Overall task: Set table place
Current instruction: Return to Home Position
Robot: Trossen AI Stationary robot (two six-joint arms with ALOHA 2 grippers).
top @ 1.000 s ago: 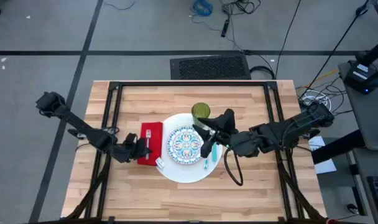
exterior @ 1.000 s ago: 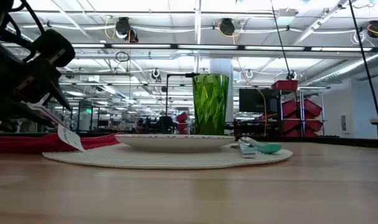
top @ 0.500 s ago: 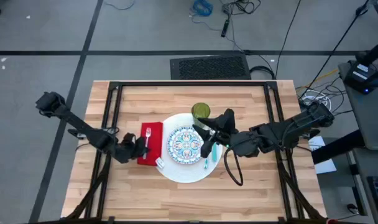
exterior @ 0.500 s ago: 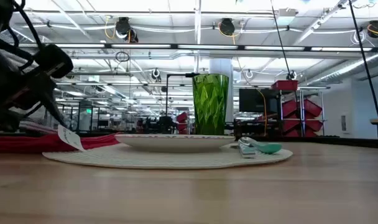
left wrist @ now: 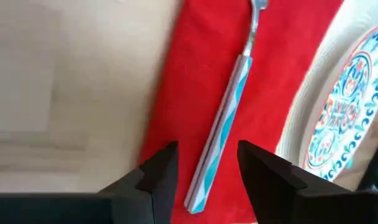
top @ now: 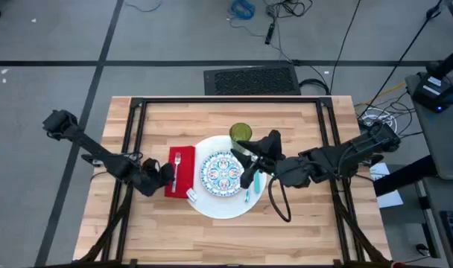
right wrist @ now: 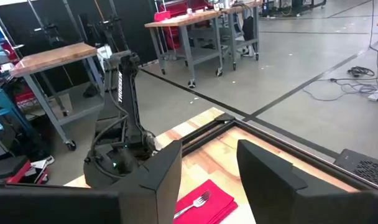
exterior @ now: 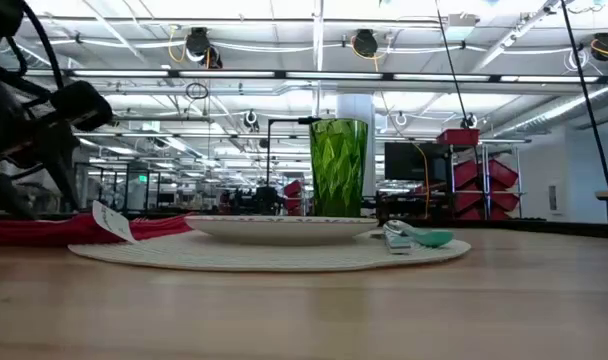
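1. High view. The left gripper (top: 167, 177) sits at the outer edge of the red napkin (top: 188, 179). The napkin lies on the table (top: 308, 223) against the left side of the white round mat (top: 226, 210), and the fork (top: 177, 165) rests on it. The patterned plate (top: 223, 173) occupies the mat's centre, with the green tumbler (top: 240, 132) behind it and the teal spoon (top: 247, 195) to its right. The right gripper (top: 246, 165) hangs between tumbler and spoon with its fingers spread wide and empty.
2. Low view. The left gripper appears at the picture's left edge, above the napkin. Its fingers cannot be made out here, so clearance is probable, not certain.
3. Left wrist view. The fingers (left wrist: 158, 177) stand moderately apart and hold nothing. The fork lies free on the napkin beyond them.
4. Right wrist view. The fingers (right wrist: 167, 174) are wide apart with nothing between them.
5. Procedure. Raise each gripper straight up before retracting. The left must not drag the napkin or nudge the fork. The right should clear the tumbler's rim before swinging outward. Keep both grippers unclenched and the motion slow.
6. Change. Against the frame one second earlier, the left gripper has drawn back off the napkin toward the table's left side. In the low view it has retreated leftward. The right arm and all tableware are unchanged.
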